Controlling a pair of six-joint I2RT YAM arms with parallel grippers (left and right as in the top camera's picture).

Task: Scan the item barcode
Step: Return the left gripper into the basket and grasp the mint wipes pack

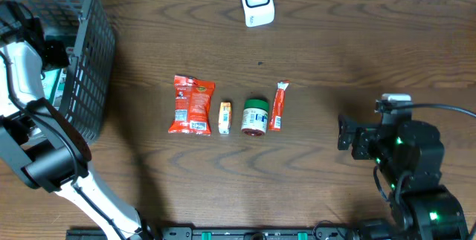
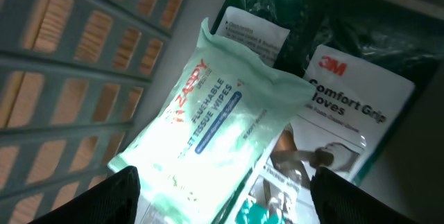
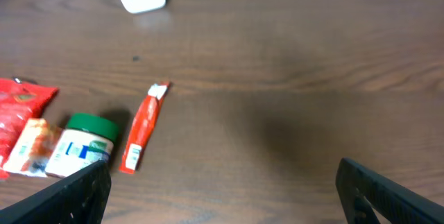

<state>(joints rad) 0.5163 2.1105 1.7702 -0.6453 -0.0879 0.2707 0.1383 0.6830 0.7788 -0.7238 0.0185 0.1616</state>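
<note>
A pale green flushable-wipes pack (image 2: 208, 113) lies tilted inside the grey basket (image 1: 89, 54). My left gripper (image 2: 223, 182) hangs just over its lower end, open, one finger at each side and neither touching it. Under the pack lie a 3M Comfort Grip gloves package (image 2: 354, 106) and a dark green packet (image 2: 257, 33). The white scanner (image 1: 256, 1) stands at the table's far edge. My right gripper (image 3: 222, 172) is open above bare wood, right of the row of items, with nothing between its fingers.
A row lies mid-table: a red snack bag (image 1: 191, 105), a small orange box (image 1: 224, 117), a green-lidded jar (image 1: 255, 116) and a red stick packet (image 1: 278, 105). The basket's mesh wall (image 2: 76, 57) stands close on the left gripper's right.
</note>
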